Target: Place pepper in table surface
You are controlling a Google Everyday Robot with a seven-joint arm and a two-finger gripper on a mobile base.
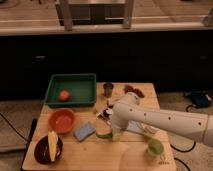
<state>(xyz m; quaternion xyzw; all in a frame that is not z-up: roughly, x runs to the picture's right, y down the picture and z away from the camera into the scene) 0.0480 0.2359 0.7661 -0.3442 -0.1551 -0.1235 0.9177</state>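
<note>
The small curved green pepper (104,134) lies low over the light tan wooden table surface (100,155), right of the blue sponge (84,131). My gripper (112,134) at the end of the white arm (160,120) is right beside the pepper, at its right end. I cannot tell if the pepper rests on the wood or is still held.
A green tray (72,90) with an orange-red fruit (64,95) stands at back left. An orange bowl (62,120), a dark bowl with a yellow corn cob (51,145), a light-green cup (154,148), a small dark cup (108,89) and reddish items (134,90) are on the table.
</note>
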